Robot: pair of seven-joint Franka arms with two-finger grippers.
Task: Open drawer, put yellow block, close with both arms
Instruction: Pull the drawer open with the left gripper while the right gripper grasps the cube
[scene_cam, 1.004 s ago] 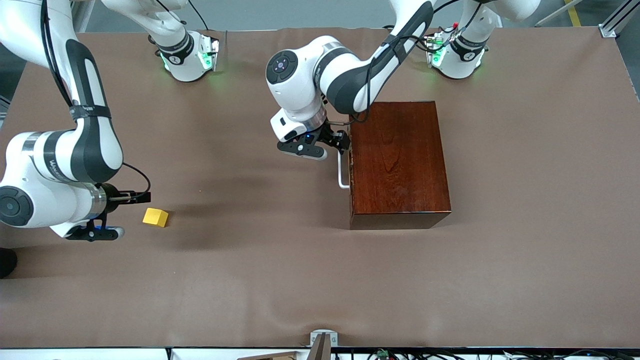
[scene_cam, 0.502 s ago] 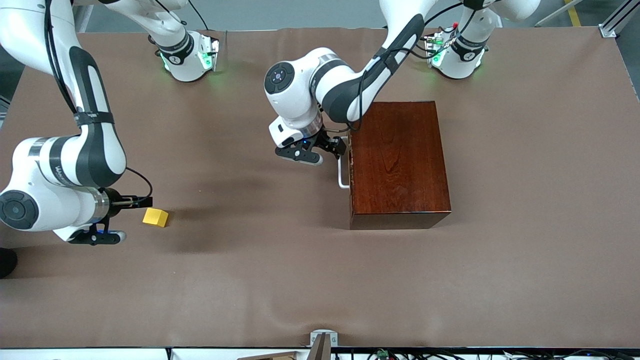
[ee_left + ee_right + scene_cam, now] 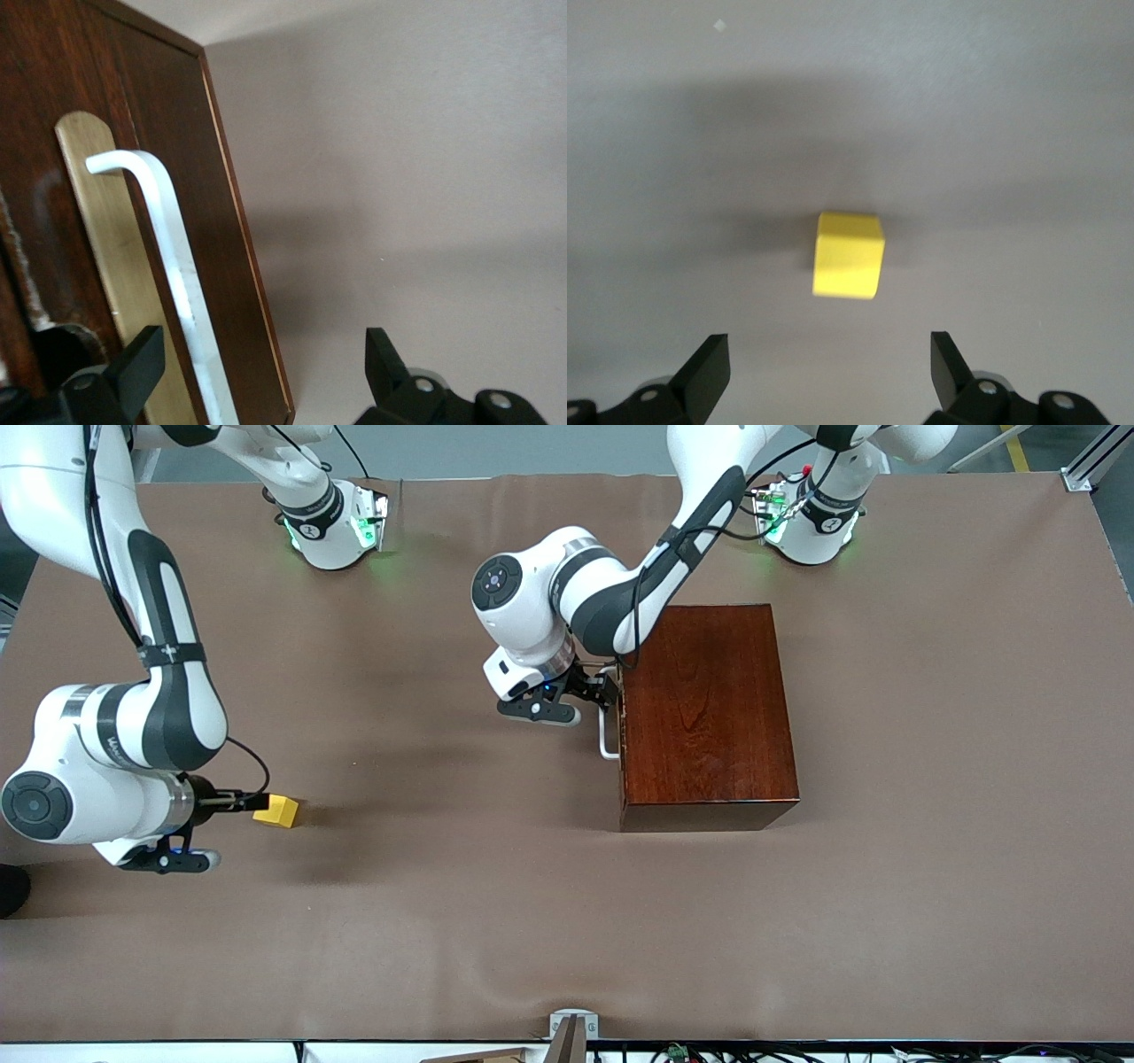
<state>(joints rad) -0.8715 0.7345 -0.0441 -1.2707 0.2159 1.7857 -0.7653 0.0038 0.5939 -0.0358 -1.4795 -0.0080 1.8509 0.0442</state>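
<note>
At handle [image 3: 168,257], left tool [image 3: 257,372] spread to straddle the bar; beside block [image 3: 276,810], right tool [image 3: 828,367] spread for grasping.

My table [image 3: 930,921] wears a plain brown cover, slightly wrinkled, with soft shadows pooled on it under even overhead light. Grey floor [image 3: 532,452] shows past its edge by my bases, with a yellow floor stripe [image 3: 1017,447] and an aluminium frame rail [image 3: 1094,460] at one corner.
</note>
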